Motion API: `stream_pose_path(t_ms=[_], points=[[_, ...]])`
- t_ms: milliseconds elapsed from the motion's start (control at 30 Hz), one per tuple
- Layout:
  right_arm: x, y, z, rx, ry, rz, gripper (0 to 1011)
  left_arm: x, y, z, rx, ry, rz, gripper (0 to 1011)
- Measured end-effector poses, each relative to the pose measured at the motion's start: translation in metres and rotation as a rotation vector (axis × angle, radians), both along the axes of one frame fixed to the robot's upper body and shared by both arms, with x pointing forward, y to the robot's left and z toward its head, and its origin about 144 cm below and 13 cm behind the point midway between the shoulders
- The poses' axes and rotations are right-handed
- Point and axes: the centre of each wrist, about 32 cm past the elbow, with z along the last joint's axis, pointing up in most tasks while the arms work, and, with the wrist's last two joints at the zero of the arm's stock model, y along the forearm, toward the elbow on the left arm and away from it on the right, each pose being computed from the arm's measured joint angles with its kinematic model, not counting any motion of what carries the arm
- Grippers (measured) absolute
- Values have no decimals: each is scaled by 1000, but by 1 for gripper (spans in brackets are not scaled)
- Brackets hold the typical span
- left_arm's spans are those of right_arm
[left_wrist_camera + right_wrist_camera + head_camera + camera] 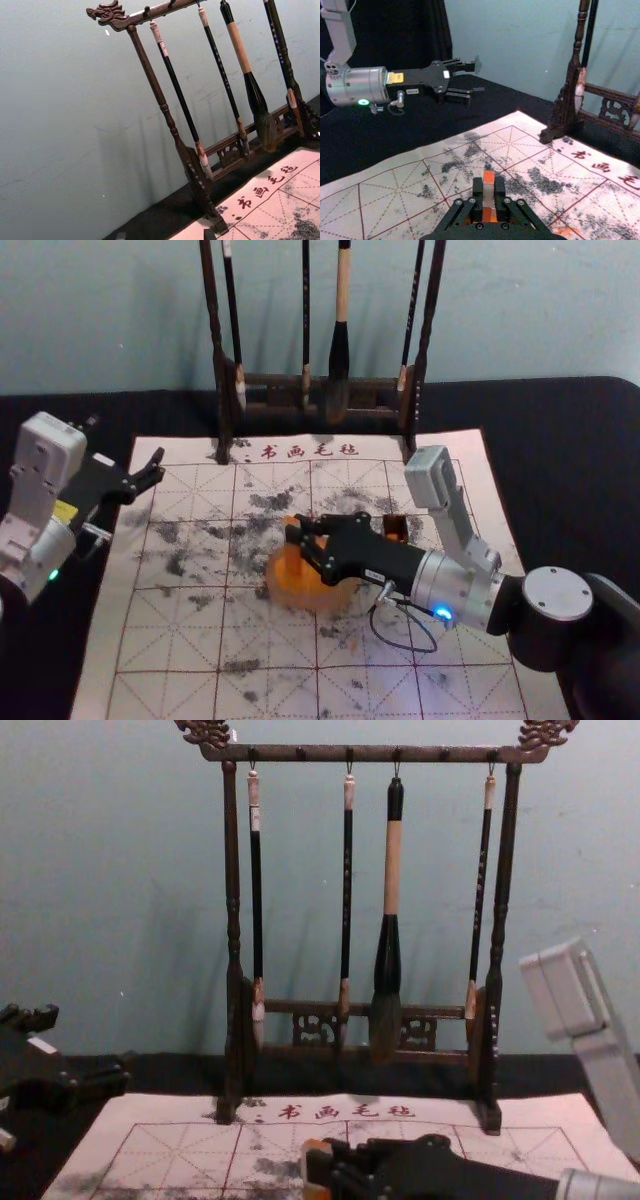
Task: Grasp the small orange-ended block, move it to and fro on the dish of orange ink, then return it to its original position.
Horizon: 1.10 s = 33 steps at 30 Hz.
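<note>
In the head view my right gripper (303, 544) holds the orange-ended block (292, 558) above the orange ink dish (312, 585); whether block and ink touch, I cannot tell. The right wrist view shows the block (488, 190), pale in the middle with orange ends, upright between the closed fingers of my right gripper (489, 197). Seen from the chest, the block (316, 1166) stands at the tips of the right gripper (325, 1170). My left gripper (151, 472) is parked over the mat's left edge, its fingers spread and empty, also visible from the right wrist as the left gripper (472, 80).
A brush rack (310, 382) with several hanging brushes stands behind the ink-smudged mat (180, 640). A small dark container with orange (396, 528) sits beyond the right gripper. Black cloth (560, 430) surrounds the mat.
</note>
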Motion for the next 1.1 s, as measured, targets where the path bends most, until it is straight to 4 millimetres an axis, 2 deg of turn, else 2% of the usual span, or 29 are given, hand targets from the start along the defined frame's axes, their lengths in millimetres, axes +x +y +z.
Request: stream_pose_path(t_ms=[1100], points=[[3, -12, -1, -6, -5, -42, 138, 0, 0, 0, 0, 0, 0, 1001]])
